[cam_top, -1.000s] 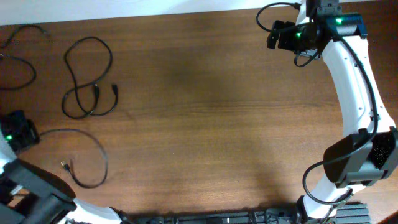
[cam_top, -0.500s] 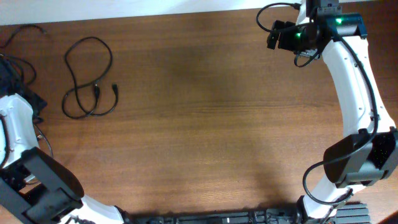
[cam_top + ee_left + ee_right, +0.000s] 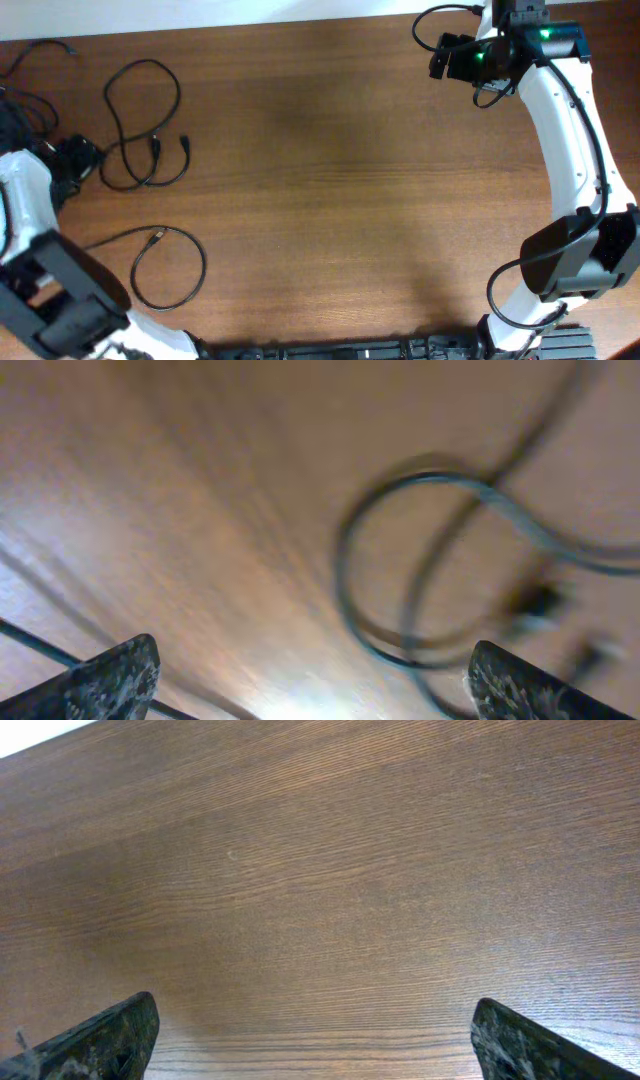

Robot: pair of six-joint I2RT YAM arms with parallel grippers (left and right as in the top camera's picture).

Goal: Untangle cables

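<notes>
Three black cables lie at the table's left end. A looped cable (image 3: 155, 146) with two plugs sits at the upper left. A second cable (image 3: 155, 238) curls in a ring near the front left. A third cable (image 3: 68, 47) trails off the far left corner. My left gripper (image 3: 82, 160) hovers open just left of the looped cable, holding nothing. The blurred left wrist view shows that cable's loops (image 3: 430, 478) ahead of the open left gripper (image 3: 318, 690). My right gripper (image 3: 455, 57) stands open at the far right over bare wood, as does the right gripper (image 3: 315, 1045) in its wrist view.
The wooden table (image 3: 330, 180) has its far edge along the top of the overhead view. The right arm's white links (image 3: 575, 130) run down the right side. The arms' bases sit at the front edge.
My left gripper went from the left edge up and right toward the looped cable, and it opened. The ring-shaped cable now lies farther right and nearer the front. The right arm stayed still.
</notes>
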